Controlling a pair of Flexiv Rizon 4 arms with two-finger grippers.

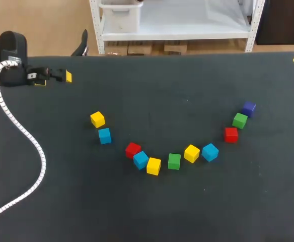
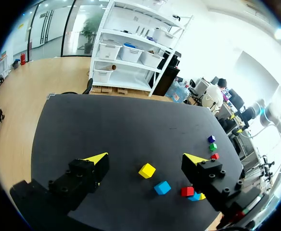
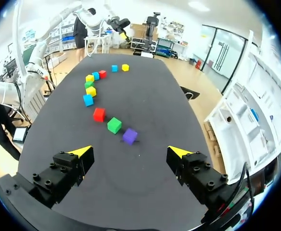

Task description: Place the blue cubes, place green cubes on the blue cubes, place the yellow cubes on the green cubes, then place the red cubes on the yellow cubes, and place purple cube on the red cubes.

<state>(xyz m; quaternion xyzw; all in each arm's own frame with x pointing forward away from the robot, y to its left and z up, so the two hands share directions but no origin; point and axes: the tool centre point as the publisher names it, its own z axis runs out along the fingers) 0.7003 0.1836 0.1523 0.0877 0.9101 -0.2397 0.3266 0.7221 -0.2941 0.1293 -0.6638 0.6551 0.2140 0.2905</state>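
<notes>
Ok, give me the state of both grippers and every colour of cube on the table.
left gripper, open, empty
right gripper, open, empty
blue cubes, three, loose on the table, none stacked
green cubes, two, loose, unstacked
yellow cubes, three, loose, unstacked
red cubes, two, loose, unstacked
purple cube, loose, unstacked

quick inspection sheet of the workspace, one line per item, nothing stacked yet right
surface: black table, no stack on it
job's things: eleven cubes lying singly in a loose arc; three blue cubes, three yellow cubes, two green cubes, two red cubes, one purple cube at the arc's right end
clutter: nothing seen
grippers: left tool open, empty, at the far left; right tool open, empty, at the far right
cables: white spiral-wrapped cable trails over the table's left side
surroundings: nothing seen reaching over the table
</notes>
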